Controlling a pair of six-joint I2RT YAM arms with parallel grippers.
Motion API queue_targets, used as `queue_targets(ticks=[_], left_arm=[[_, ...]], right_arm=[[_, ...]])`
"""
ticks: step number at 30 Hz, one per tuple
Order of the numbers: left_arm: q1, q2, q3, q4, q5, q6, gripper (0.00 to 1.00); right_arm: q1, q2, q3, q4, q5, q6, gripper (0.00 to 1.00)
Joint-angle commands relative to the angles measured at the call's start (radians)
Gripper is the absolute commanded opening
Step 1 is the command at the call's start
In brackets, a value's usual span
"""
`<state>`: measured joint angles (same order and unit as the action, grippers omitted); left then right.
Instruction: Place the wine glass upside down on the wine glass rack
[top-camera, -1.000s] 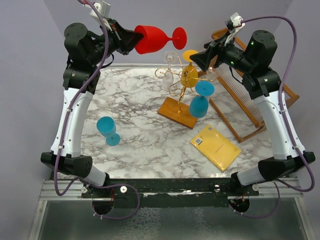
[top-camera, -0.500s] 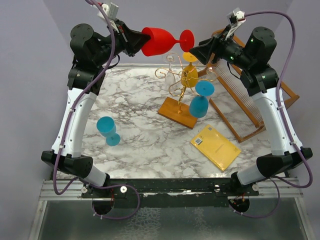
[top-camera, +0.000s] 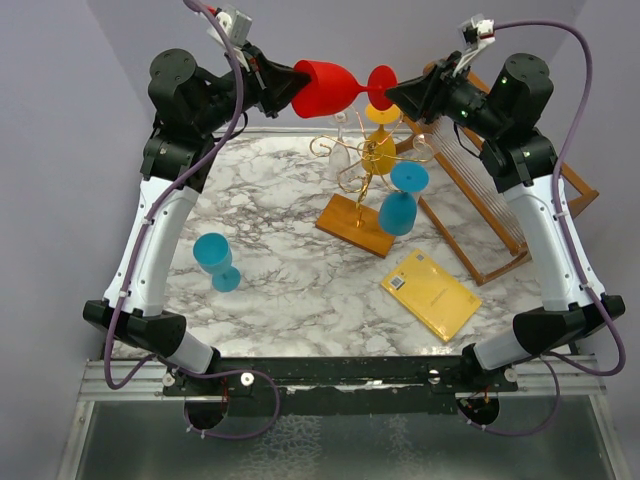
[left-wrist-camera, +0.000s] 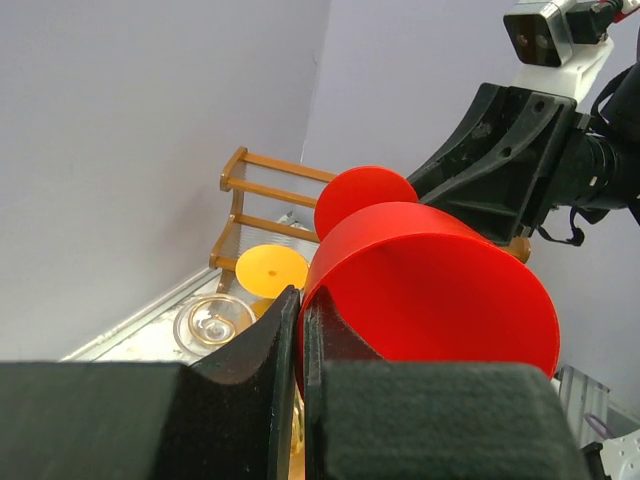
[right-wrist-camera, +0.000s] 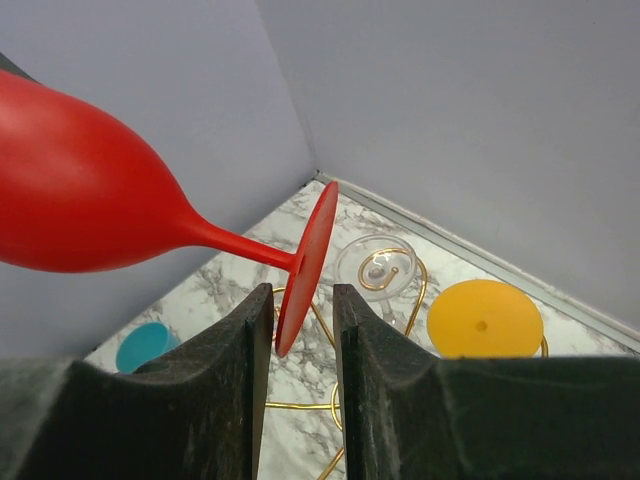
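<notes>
a red wine glass (top-camera: 328, 88) hangs on its side in the air above the far edge of the marble worktop (top-camera: 290, 270), behind and above the gold wire rack (top-camera: 362, 185), its bowl gripped by the left claw (top-camera: 290, 82) and its round foot pointing toward the right claw (top-camera: 392, 95). from the left wrist the claw's fingers (left-wrist-camera: 285, 340) are seen pressed against the rim end of the red bowl (left-wrist-camera: 430, 290), the foot showing beyond it in front of the other arm's black housing. the right claw (right-wrist-camera: 300, 305) stands narrowly parted, with the edge of the glass's foot (right-wrist-camera: 305, 265) sitting in the gap between its two fingers; whether the fingers touch the foot cannot be told. the rack stands on its orange-brown wooden base (top-camera: 355, 226) near the middle of the worktop, carrying a yellow glass (top-camera: 380, 140), a clear glass (top-camera: 338, 150) and a blue glass (top-camera: 400, 205) on its curled arms. another blue glass (top-camera: 215, 260) stands apart on the worktop, left of the rack. a yellow book (top-camera: 431, 293) lies in front of the rack to its right, and a brown slatted wooden frame (top-camera: 495, 200) lies right of the rack.
</notes>
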<state>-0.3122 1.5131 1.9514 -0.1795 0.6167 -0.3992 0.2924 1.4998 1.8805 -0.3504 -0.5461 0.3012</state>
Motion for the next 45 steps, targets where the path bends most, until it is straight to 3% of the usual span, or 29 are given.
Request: queue_targets(ticks=[1, 18, 29, 31, 39, 45], left_arm=[[-0.014, -0.001, 0.034, 0.045, 0.011, 0.039, 0.00], [-0.040, 0.002, 0.034, 0.026, 0.007, 0.110, 0.00], [-0.042, -0.013, 0.030, 0.010, 0.012, 0.133, 0.00], [-0.042, -0.020, 0.019, 0.006, 0.022, 0.143, 0.04], [-0.043, -0.074, -0.029, -0.043, 0.028, 0.188, 0.37], [-0.033, -0.149, -0.041, -0.165, -0.018, 0.337, 0.55]], right_arm=[[-0.002, 0.005, 0.022, 0.004, 0.073, 0.003, 0.28], [-0.002, 0.033, 0.008, 0.011, 0.046, 0.049, 0.23], [-0.002, 0.028, 0.026, -0.017, 0.136, 0.024, 0.01], [-0.004, 0.022, 0.028, -0.019, 0.162, 0.009, 0.01], [-0.027, 0.001, 0.046, -0.031, 0.233, -0.087, 0.01], [-0.033, -0.041, 0.039, -0.026, 0.210, -0.265, 0.01]])
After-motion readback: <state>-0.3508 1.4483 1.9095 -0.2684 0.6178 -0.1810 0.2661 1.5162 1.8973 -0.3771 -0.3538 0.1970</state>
